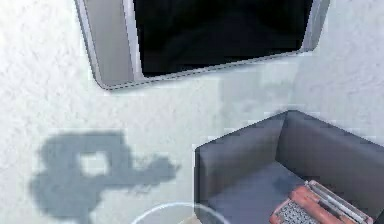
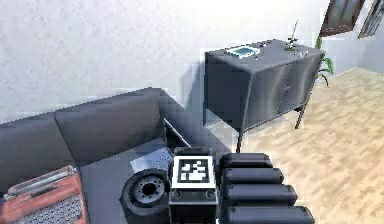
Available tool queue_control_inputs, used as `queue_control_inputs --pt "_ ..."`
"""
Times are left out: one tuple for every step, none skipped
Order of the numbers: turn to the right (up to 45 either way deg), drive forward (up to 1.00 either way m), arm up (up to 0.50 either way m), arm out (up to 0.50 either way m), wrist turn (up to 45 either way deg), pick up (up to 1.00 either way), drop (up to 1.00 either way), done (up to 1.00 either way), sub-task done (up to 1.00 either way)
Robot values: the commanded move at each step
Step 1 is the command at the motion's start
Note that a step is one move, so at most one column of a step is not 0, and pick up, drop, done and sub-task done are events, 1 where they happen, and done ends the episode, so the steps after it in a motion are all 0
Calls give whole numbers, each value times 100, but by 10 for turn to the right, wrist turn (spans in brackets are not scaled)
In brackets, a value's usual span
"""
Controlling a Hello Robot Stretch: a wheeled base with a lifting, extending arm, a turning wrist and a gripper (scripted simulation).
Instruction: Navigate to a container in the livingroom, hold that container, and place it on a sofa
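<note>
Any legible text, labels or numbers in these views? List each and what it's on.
No readable text anywhere.
White tag on the arm: black block pattern, no letters or digits.
Red typewriter on the sofa: any print too small to read.
Screen: dark, no writing.

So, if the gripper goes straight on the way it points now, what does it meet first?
Probably the flat grey thing on the sofa seat just beyond the gripper, then the backrest. Its fingers are hard to make out, so this is uncertain.
</note>
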Motion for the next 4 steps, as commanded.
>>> queue_control_inputs --pt "-450 0 0 0 0 0 0 0 0" --pt "-450 0 0 0 0 0 0 0 0" --pt "-450 0 0 0 0 0 0 0 0" --pt "-180 0 0 0 0 0 0 0 0"
